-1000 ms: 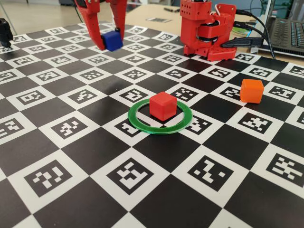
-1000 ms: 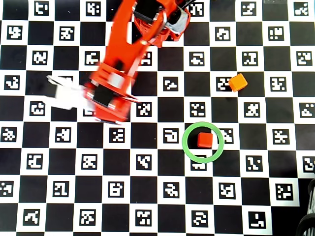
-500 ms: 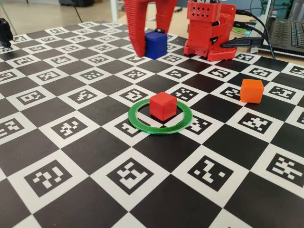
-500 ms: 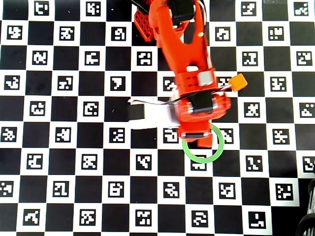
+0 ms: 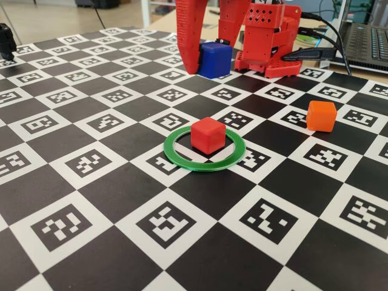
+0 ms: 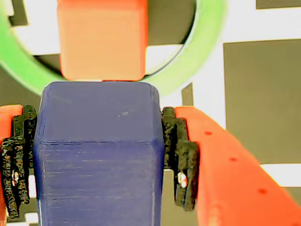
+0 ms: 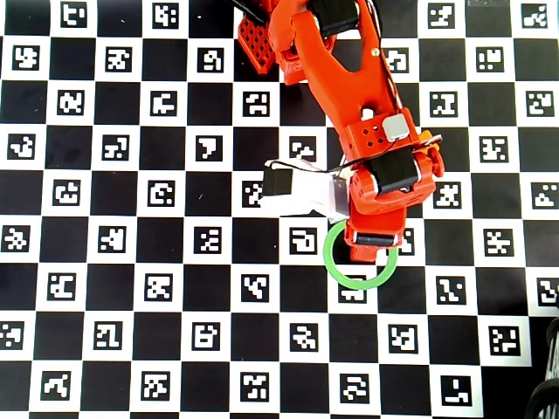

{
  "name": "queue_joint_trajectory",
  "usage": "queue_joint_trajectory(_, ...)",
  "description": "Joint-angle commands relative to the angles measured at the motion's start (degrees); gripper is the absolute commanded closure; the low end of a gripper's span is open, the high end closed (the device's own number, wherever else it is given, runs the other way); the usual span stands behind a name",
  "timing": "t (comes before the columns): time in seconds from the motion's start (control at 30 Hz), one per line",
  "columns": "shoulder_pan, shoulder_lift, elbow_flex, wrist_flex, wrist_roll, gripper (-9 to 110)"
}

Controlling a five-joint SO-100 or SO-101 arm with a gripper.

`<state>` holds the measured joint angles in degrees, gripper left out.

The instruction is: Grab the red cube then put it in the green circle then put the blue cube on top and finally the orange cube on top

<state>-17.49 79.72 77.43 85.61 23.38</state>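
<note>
Blue cube [image 6: 99,160] pinched between the gripper [image 6: 99,165] pads, red cube [image 5: 208,134] sitting inside the green circle [image 5: 182,160], orange cube [image 5: 321,116] apart

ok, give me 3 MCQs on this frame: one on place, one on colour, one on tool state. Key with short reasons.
1. Where is the red cube?
A. inside the green circle
B. beside the laptop
C. on the orange cube

2. Which colour of cube sits between the tool's fingers?
A. orange
B. blue
C. green

3. What is the tool's state?
A. wide open and empty
B. shut on the blue cube
C. shut on the green circle

Key:
1 A: in the fixed view the red cube stands within the green circle, on the checkered board.
2 B: the wrist view shows the blue cube between the black pads; the orange cube sits alone on the board.
3 B: both pads of the tool press the blue cube's sides.
</note>
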Motion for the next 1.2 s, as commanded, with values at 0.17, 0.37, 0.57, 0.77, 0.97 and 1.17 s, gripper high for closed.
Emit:
queue_joint_trajectory(0.17, -2.37, -2.46, -5.71, -1.49, 0.97, 97)
queue_joint_trajectory(0.37, -1.85, -4.04, -4.48, -4.04, -0.44, 97)
queue_joint_trajectory(0.57, -1.49, -4.75, -2.46, -6.42, -1.67, 97)
queue_joint_trajectory(0.77, -0.62, -4.92, -0.35, -7.82, -2.46, 97)
queue_joint_trajectory(0.97, -0.53, -4.92, 1.93, -8.26, -2.64, 97)
queue_joint_trajectory(1.17, -0.35, -4.92, 3.69, -9.58, -3.16, 97)
